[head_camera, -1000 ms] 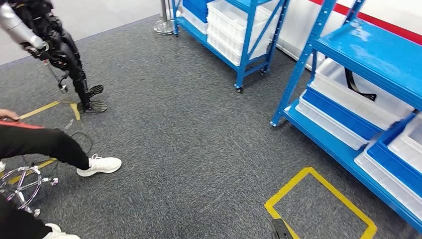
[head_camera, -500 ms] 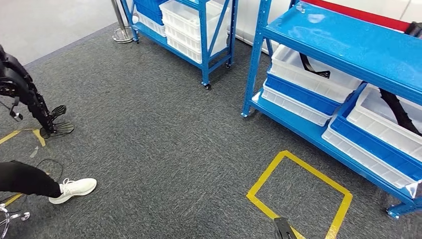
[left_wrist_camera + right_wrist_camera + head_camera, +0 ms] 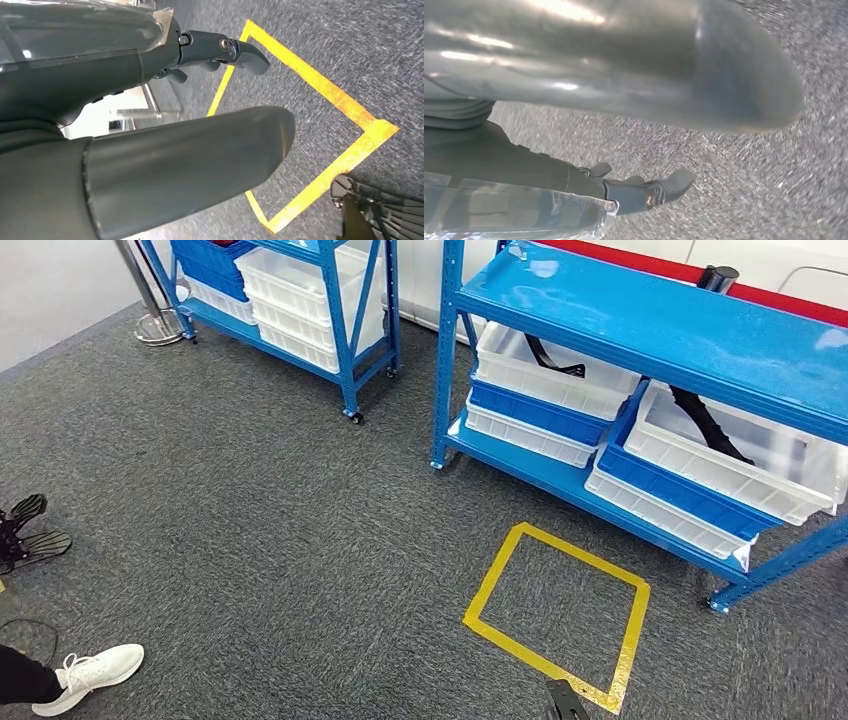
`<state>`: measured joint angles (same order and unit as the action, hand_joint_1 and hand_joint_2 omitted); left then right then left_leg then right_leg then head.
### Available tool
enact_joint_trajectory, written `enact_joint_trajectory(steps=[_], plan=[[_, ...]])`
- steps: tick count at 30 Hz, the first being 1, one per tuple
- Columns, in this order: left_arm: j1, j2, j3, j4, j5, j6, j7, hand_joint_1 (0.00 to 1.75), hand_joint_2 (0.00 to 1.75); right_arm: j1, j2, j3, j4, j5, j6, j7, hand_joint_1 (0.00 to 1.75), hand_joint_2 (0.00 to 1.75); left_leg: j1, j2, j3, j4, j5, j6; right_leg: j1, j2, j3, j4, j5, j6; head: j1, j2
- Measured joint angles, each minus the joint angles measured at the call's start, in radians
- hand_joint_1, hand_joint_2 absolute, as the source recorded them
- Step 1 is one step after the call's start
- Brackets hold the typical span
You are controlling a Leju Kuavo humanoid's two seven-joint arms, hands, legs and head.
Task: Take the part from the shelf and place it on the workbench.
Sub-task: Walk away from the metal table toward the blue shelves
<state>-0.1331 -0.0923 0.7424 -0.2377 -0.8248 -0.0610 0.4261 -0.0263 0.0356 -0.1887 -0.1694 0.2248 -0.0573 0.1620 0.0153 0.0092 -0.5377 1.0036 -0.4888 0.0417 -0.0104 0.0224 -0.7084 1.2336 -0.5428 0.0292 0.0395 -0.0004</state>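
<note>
Blue shelf (image 3: 640,325) stands ahead, carrying white bins (image 3: 555,375) over blue trays. Black parts lie in the bins: one strap-like part (image 3: 553,358) in the left bin, a longer one (image 3: 708,420) in the right bin. Left hand (image 3: 150,115) hangs above the yellow tape square (image 3: 556,615), fingers apart, holding nothing. Right hand (image 3: 589,130) hangs over grey carpet (image 3: 250,500), likewise unloaded with fingers apart.
</note>
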Motion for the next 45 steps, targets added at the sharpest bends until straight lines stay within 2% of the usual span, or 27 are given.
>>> enact_joint_trajectory(steps=[2, 3, 5, 6, 8, 10, 11, 13, 15, 17, 18, 19, 21, 22, 24, 26, 28, 30, 32, 33, 34, 36, 37, 39, 41, 43, 45], plan=[[0.0, 0.0, 0.0, 0.0, 0.0, 0.0, 0.0, 0.0, 0.0, 0.002, 0.0, -0.002, 0.0, 0.0, 0.0, 0.0, 0.0, 0.0, -0.001, 0.029, 0.001, 0.0, -0.002, -0.001, -0.005, -0.012, -0.028, 0.068, -0.018, 0.009, 0.0, 0.0], [0.0, 0.0, 0.0, 0.0, 0.0, 0.0, 0.0, 0.0, 0.0, 0.003, 0.0, -0.003, 0.0, 0.001, 0.0, 0.0, 0.0, 0.0, 0.0, 0.041, 0.002, 0.001, -0.004, -0.002, -0.008, -0.016, -0.013, 0.044, -0.006, 0.018, 0.0, 0.0], [0.0, 0.0, 0.0, 0.0, 0.0, 0.0, 0.0, 0.0, 0.0, 0.003, 0.0, -0.006, 0.0, 0.002, -0.001, 0.0, 0.0, 0.0, 0.0, 0.063, 0.008, 0.002, -0.01, -0.011, -0.013, -0.052, 0.067, -0.095, 0.04, 0.036, 0.0, 0.0], [0.001, 0.0, 0.0, 0.0, 0.0, 0.0, 0.0, 0.0, 0.0, 0.002, 0.0, -0.007, 0.0, 0.002, -0.002, 0.0, 0.0, 0.0, -0.002, 0.074, 0.011, 0.004, -0.015, -0.018, -0.012, -0.071, 0.104, -0.158, 0.058, 0.037, 0.0, 0.0], [0.0, 0.002, 0.0, 0.0, -0.001, 0.0, 0.0, 0.0, 0.0, 0.0, 0.001, -0.008, 0.0, 0.002, -0.003, 0.0, 0.0, 0.0, -0.005, 0.092, 0.019, 0.004, -0.022, -0.03, -0.008, -0.088, 0.137, -0.212, 0.072, 0.026, -0.002, 0.0], [-0.002, 0.002, 0.0, 0.0, -0.001, 0.0, 0.0, 0.0, 0.0, 0.002, 0.001, -0.009, 0.0, 0.003, -0.004, 0.0, 0.0, 0.0, -0.003, 0.107, 0.027, 0.001, -0.025, -0.042, -0.006, -0.067, 0.136, -0.213, 0.075, 0.009, -0.003, 0.0], [-0.003, 0.001, 0.0, 0.0, -0.001, 0.0, 0.0, 0.0, 0.0, 0.003, 0.001, -0.009, 0.0, 0.004, -0.004, 0.0, 0.0, 0.0, 0.001, 0.098, 0.029, 0.005, -0.031, -0.047, -0.008, -0.056, 0.136, -0.214, 0.076, 0.003, -0.003, 0.0], [-0.004, -0.001, 0.0, 0.0, -0.001, 0.0, 0.0, 0.0, 0.0, 0.003, 0.001, -0.009, 0.0, 0.006, -0.004, 0.0, 0.0, 0.0, 0.006, 0.05, 0.009, 0.059, -0.07, -0.055, -0.015, -0.034, 0.139, -0.217, 0.08, -0.012, -0.006, 0.0], [-0.001, -0.001, -0.001, 0.0, -0.001, 0.0, -0.001, 0.0, 0.0, 0.001, 0.001, -0.009, 0.0, 0.007, -0.004, 0.001, 0.0, 0.0, 0.008, 0.003, -0.055, 0.189, -0.136, -0.056, -0.013, -0.011, 0.138, -0.217, 0.08, -0.02, -0.008, 0.0], [0.002, 0.0, 0.0, 0.0, -0.001, 0.0, -0.001, 0.0, 0.0, 0.001, 0.002, -0.01, 0.0, 0.008, -0.004, 0.0, 0.0, 0.0, 0.007, -0.01, -0.115, 0.291, -0.161, -0.053, -0.006, 0.016, 0.139, -0.217, 0.08, -0.023, -0.008, 0.0], [0.003, 0.0, 0.0, 0.0, -0.002, 0.0, -0.001, 0.0, 0.0, 0.002, 0.002, -0.01, 0.0, 0.008, -0.004, 0.0, 0.0, 0.0, 0.006, -0.012, -0.121, 0.289, -0.142, -0.049, -0.004, 0.031, 0.141, -0.217, 0.08, -0.023, -0.008, 0.0], [0.003, 0.0, 0.0, 0.0, -0.002, 0.0, 0.0, 0.0, 0.0, 0.003, 0.002, -0.01, 0.0, 0.008, -0.004, 0.0, 0.0, 0.0, 0.006, -0.016, -0.109, 0.248, -0.106, -0.045, -0.002, 0.044, 0.143, -0.217, 0.08, -0.023, -0.008, 0.0], [0.003, 0.001, 0.0, 0.0, -0.003, 0.0, -0.001, 0.0, 0.0, 0.002, 0.002, -0.01, 0.0, 0.008, -0.004, 0.0, 0.0, 0.0, 0.006, -0.05, -0.054, 0.111, -0.029, -0.034, 0.001, 0.07, 0.146, -0.216, 0.08, -0.022, -0.008, 0.0], [0.002, 0.002, -0.001, 0.0, -0.003, 0.0, -0.001, 0.0, 0.0, 0.001, 0.002, -0.01, 0.0, 0.008, -0.004, 0.0, 0.0, 0.0, 0.005, -0.068, -0.032, 0.059, -0.008, -0.031, 0.002, 0.081, 0.145, -0.215, 0.08, -0.02, -0.007, 0.0], [0.001, 0.002, -0.001, 0.0, -0.004, 0.0, -0.001, 0.0, 0.0, 0.002, 0.003, -0.01, 0.0, 0.008, -0.004, -0.001, 0.0, 0.0, 0.0, -0.083, -0.016, 0.02, -0.001, -0.027, 0.0, 0.1, 0.139, -0.215, 0.082, -0.012, -0.007, 0.0], [-0.002, 0.001, 0.0, 0.0, -0.004, 0.0, 0.0, 0.0, 0.0, 0.005, 0.002, -0.01, 0.0, 0.008, -0.005, -0.001, 0.0, 0.0, -0.003, -0.06, -0.012, 0.01, 0.006, -0.018, -0.002, 0.111, 0.129, -0.218, 0.085, -0.001, -0.007, 0.0], [-0.005, -0.001, 0.0, 0.0, -0.006, 0.0, 0.0, 0.0, 0.0, 0.006, 0.002, -0.01, 0.0, 0.008, -0.005, -0.001, 0.0, 0.0, -0.001, -0.035, -0.004, -0.009, 0.016, -0.005, 0.004, 0.068, 0.104, -0.178, 0.062, 0.001, -0.004, 0.0], [-0.004, -0.001, 0.0, 0.0, -0.009, 0.0, 0.0, 0.0, 0.0, 0.002, 0.001, -0.011, 0.0, 0.008, -0.005, -0.002, 0.0, 0.0, -0.001, -0.006, 0.0, -0.017, 0.018, 0.002, 0.006, 0.01, 0.047, -0.06, 0.007, -0.005, -0.001, 0.0], [-0.004, -0.001, 0.0, 0.0, -0.012, 0.0, 0.0, 0.0, 0.0, 0.001, 0.0, -0.011, 0.0, 0.009, -0.005, -0.002, 0.0, 0.0, -0.002, 0.023, 0.0, -0.017, 0.017, 0.004, 0.0, -0.007, -0.007, 0.054, -0.032, 0.0, -0.001, 0.0], [-0.004, -0.001, 0.0, 0.0, -0.013, 0.0, 0.0, 0.0, 0.0, 0.002, -0.001, -0.011, 0.0, 0.01, -0.005, -0.002, 0.0, 0.0, -0.002, 0.037, 0.0, -0.017, 0.016, 0.003, -0.004, -0.011, -0.009, 0.062, -0.03, 0.009, -0.001, 0.0], [-0.004, -0.002, 0.0, 0.0, -0.013, 0.0, 0.0, 0.0, 0.0, 0.004, -0.002, -0.011, 0.0, 0.011, -0.005, -0.002, 0.0, 0.0, 0.0, 0.049, 0.001, -0.016, 0.015, 0.0, -0.009, -0.018, 0.009, 0.031, -0.014, 0.021, -0.001, 0.0], [-0.004, -0.003, 0.0, 0.0, -0.014, 0.0, 0.0, 0.0, 0.0, 0.004, -0.003, -0.012, 0.0, 0.013, -0.005, -0.003, 0.0, 0.0, 0.0, 0.071, 0.006, -0.014, 0.009, -0.009, -0.018, -0.055, 0.091, -0.115, 0.037, 0.043, 0.0, 0.0], [-0.004, -0.003, 0.0, 0.0, -0.014, 0.0, 0.0, 0.0, 0.0, 0.002, -0.003, -0.012, 0.0, 0.014, -0.005, -0.003, 0.0, 0.0, -0.001, 0.081, 0.009, -0.011, 0.004, -0.016, -0.018, -0.073, 0.126, -0.176, 0.057, 0.045, 0.0, 0.0], [-0.005, -0.002, 0.0, 0.0, -0.015, 0.0, 0.0, 0.0, 0.0, 0.0, -0.003, -0.013, 0.0, 0.016, -0.005, -0.004, 0.0, 0.0, -0.005, 0.099, 0.015, -0.007, -0.003, -0.029, -0.014, -0.088, 0.156, -0.228, 0.073, 0.034, -0.003, 0.0], [-0.009, -0.003, 0.0, 0.0, -0.015, 0.0, 0.0, 0.0, 0.0, 0.003, -0.004, -0.014, 0.001, 0.017, -0.005, -0.004, 0.0, 0.0, 0.001, 0.11, 0.022, -0.007, -0.007, -0.041, -0.014, -0.065, 0.153, -0.227, 0.076, 0.015, -0.006, 0.0], [-0.011, -0.005, 0.0, 0.0, -0.015, 0.0, 0.0, 0.0, 0.0, 0.004, -0.004, -0.016, 0.001, 0.018, -0.005, -0.005, 0.0, 0.0, 0.01, 0.07, 0.012, 0.025, -0.035, -0.053, -0.019, -0.043, 0.152, -0.23, 0.079, -0.001, -0.008, 0.0], [-0.009, -0.005, 0.0, 0.0, -0.014, 0.0, 0.0, 0.0, 0.0, 0.001, -0.003, -0.017, 0.0, 0.021, -0.007, -0.008, 0.0, 0.0, 0.013, 0.011, -0.039, 0.137, -0.099, -0.058, -0.019, -0.023, 0.153, -0.231, 0.082, -0.013, -0.01, 0.0]])
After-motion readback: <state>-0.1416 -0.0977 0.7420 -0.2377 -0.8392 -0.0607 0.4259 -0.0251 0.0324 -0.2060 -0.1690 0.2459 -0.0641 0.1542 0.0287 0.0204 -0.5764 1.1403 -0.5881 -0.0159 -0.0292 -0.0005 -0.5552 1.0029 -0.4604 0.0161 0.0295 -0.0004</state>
